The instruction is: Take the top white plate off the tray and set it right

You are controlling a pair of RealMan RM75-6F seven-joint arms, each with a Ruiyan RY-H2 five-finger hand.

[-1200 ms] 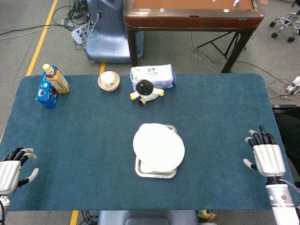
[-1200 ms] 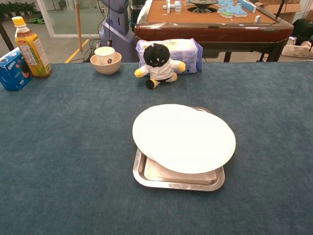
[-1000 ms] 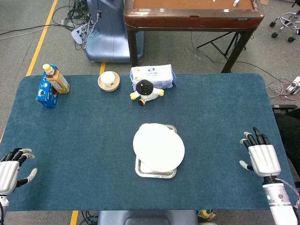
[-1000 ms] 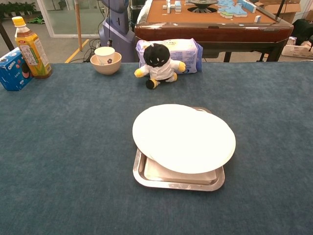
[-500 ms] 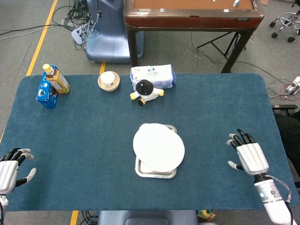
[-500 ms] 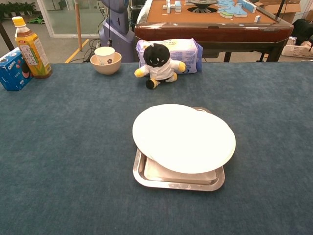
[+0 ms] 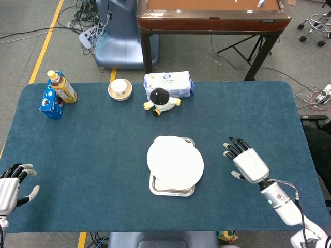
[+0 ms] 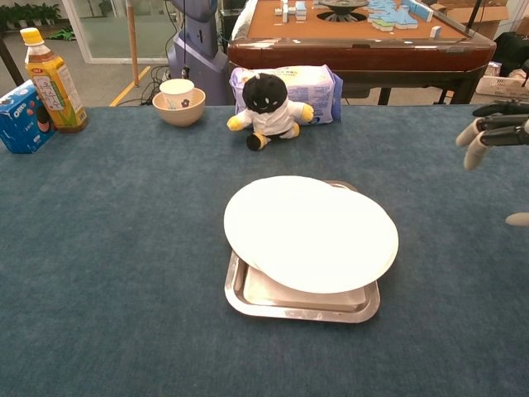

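A stack of white plates point(image 7: 175, 161) point(image 8: 310, 232) lies on a metal tray point(image 7: 172, 189) point(image 8: 302, 308) in the middle of the blue table. The top plate covers most of the tray. My right hand point(image 7: 246, 161) point(image 8: 494, 128) hovers to the right of the plates, a short gap away, palm down with its fingers spread and holding nothing. My left hand point(image 7: 11, 187) stays at the table's front left corner, far from the tray, fingers loosely apart and empty. The chest view shows only the right hand's fingertips at its right edge.
Along the far edge stand a plush doll point(image 7: 161, 101) point(image 8: 268, 106), a tissue pack point(image 7: 169, 82) point(image 8: 315, 85), a bowl holding a cup point(image 7: 119, 89) point(image 8: 178, 100), a tea bottle point(image 7: 61, 86) point(image 8: 50, 79) and a blue biscuit box point(image 7: 50, 102) point(image 8: 20, 117).
My right hand has moved left from the table's right edge toward the plates and now shows in the chest view. The left hand and the plates have not moved.
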